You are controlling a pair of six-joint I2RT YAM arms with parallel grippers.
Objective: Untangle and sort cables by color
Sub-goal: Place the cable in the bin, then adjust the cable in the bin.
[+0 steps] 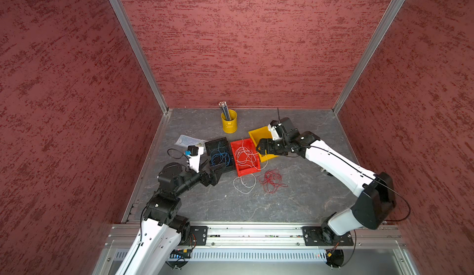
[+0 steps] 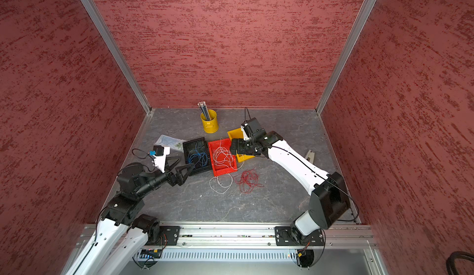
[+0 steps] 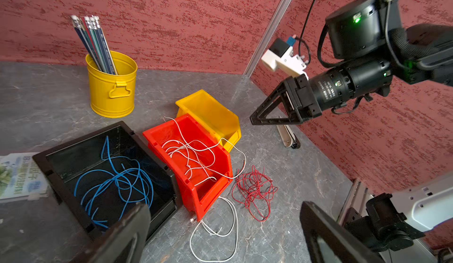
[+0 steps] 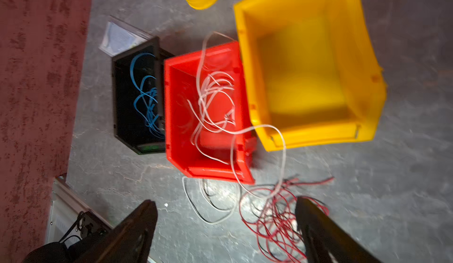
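Blue cables (image 1: pixel 219 155) lie coiled in the black bin (image 1: pixel 208 145). Whitish cables (image 1: pixel 245 155) fill the red bin (image 1: pixel 246 171); some of their loops (image 1: pixel 245 185) hang over its front onto the table. A tangle of red cables (image 1: pixel 272 181) lies on the table beside those loops, and one white strand (image 4: pixel 283 151) trails into it. The yellow bin (image 1: pixel 257 134) holds nothing. My left gripper (image 1: pixel 213 167) is open at the black bin's front corner. Above the seam between the red and yellow bins, my right gripper (image 1: pixel 259 147) hangs open and holds nothing.
A yellow cup of pencils (image 1: pixel 229 122) stands at the back. A plastic packet (image 1: pixel 187 140) lies left of the black bin. A small beige object (image 2: pixel 309 155) lies near the right wall. Red walls enclose three sides.
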